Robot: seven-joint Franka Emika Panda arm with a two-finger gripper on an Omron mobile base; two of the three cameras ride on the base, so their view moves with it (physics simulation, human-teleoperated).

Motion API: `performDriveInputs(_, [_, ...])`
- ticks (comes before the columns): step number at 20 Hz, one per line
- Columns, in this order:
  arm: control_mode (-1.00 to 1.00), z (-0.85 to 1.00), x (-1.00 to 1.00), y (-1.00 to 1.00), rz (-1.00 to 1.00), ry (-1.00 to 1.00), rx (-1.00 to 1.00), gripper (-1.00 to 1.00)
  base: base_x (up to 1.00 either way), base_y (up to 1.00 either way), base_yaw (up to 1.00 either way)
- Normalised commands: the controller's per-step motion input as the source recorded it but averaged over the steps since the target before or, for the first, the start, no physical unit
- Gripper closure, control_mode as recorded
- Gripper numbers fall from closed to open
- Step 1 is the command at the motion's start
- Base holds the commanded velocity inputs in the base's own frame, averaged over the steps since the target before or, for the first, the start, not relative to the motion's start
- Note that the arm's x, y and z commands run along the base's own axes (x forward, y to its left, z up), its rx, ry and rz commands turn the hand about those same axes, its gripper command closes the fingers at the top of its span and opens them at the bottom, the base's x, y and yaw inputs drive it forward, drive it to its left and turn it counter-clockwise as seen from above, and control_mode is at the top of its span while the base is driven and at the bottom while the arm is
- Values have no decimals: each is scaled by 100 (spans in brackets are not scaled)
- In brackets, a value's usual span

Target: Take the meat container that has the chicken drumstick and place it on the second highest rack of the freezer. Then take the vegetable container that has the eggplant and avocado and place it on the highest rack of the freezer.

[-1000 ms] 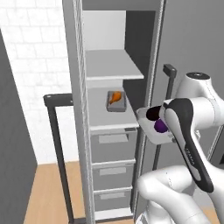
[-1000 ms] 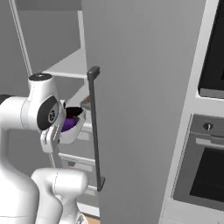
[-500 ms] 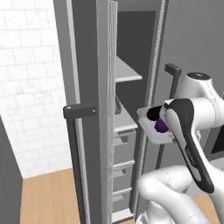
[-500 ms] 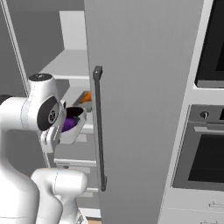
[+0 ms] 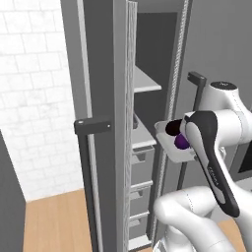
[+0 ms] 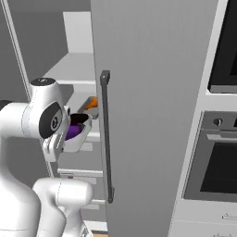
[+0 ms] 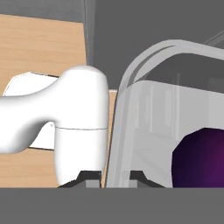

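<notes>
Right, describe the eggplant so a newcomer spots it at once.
Start at the tall grey freezer with its door open. In front of its shelves the gripper holds a clear container by its rim. The eggplant is the glossy purple lump inside, beside the near-black avocado.

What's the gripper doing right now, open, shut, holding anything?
Gripper: shut on the rim of the clear plastic vegetable container, which holds the glossy purple eggplant.

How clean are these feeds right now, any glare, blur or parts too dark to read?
Left base view: sharp, flat light, the freezer interior shadowed above its shelf. Right base view: even, no glare; the oven glass is plain black. Hand view: the clear container wall shows soft reflections; the eggplant is cropped.
</notes>
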Motion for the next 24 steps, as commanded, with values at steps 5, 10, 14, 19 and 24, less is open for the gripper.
performDriveInputs(5, [100,0,0,0,0,0,0,100,52,39,11])
performDriveInputs(10, [100,0,0,0,0,0,0,100,56,44,11])
performDriveInputs(14, [100,0,0,0,0,0,0,100,47,42,10])
performDriveInputs(19, [100,0,0,0,0,0,0,100,37,37,15])
performDriveInputs(24, [100,0,0,0,0,0,0,100,69,37,19])
